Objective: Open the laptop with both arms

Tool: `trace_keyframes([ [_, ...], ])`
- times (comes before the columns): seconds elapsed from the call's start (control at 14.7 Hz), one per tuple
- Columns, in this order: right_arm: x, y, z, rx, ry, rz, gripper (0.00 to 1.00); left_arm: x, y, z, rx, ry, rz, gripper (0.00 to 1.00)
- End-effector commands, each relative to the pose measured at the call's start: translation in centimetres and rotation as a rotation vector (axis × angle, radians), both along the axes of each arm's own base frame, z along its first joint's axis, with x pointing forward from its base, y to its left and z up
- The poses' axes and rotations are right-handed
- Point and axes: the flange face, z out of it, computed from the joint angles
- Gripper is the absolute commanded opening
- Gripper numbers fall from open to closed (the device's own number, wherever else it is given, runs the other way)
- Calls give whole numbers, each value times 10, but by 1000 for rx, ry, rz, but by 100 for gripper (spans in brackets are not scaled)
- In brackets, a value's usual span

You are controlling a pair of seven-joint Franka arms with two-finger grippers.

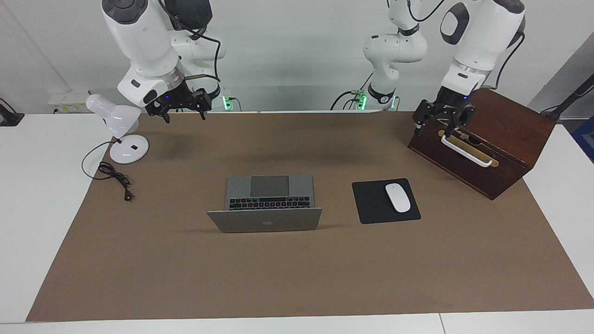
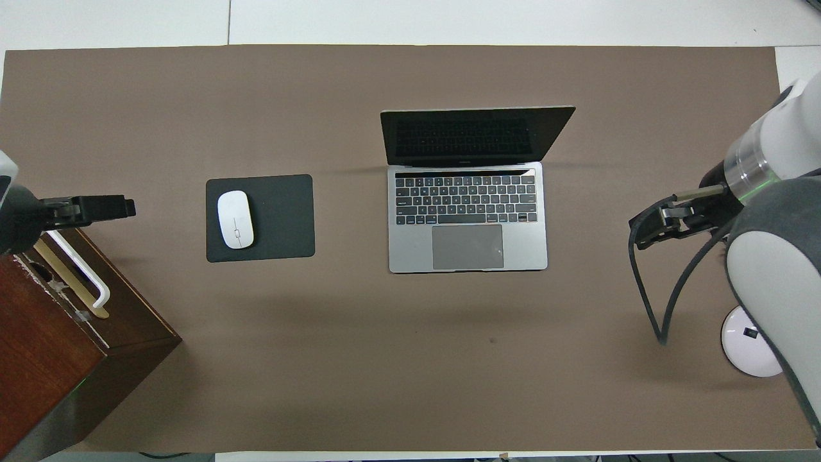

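The silver-grey laptop [image 1: 269, 195] stands open in the middle of the brown mat, its lid upright with the apple logo facing away from the robots. The overhead view shows its dark screen, black keys and grey trackpad [image 2: 468, 212]. My right gripper [image 1: 184, 117] hangs open and empty in the air over the mat beside the lamp, well away from the laptop; it also shows in the overhead view [image 2: 648, 231]. My left gripper [image 1: 432, 132] is open and empty over the wooden box's white handle, and shows in the overhead view [image 2: 122, 207].
A black mouse pad [image 1: 371, 204] with a white mouse [image 1: 397, 197] lies beside the laptop toward the left arm's end. A dark wooden box [image 1: 501, 139] with a white handle stands at that end. A white desk lamp [image 1: 127, 148] with a black cable stands at the right arm's end.
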Motion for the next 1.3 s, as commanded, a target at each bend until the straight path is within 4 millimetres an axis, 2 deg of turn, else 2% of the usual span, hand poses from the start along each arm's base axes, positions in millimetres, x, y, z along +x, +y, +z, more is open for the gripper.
trace_keyframes([
  [0.0,-7,-3,-1,27,-8,-21,100,11,14,11,67,14,-7,100],
  [0.2,-8,-3,-1,27,-7,-18,100,18,19,29,80,62,-7,100],
  [0.34,-8,-3,-2,27,-7,-20,100,24,31,41,78,102,11,100],
  [0.48,-8,-3,-1,26,-10,-29,100,21,29,52,79,140,3,100],
  [0.68,-2,-11,0,42,-37,-51,100,20,24,55,78,185,-9,100],
  [1.02,4,-25,0,69,-40,-117,100,20,23,50,84,221,-14,100],
  [1.23,5,-26,9,61,-45,-168,100,19,26,48,88,231,-9,100],
])
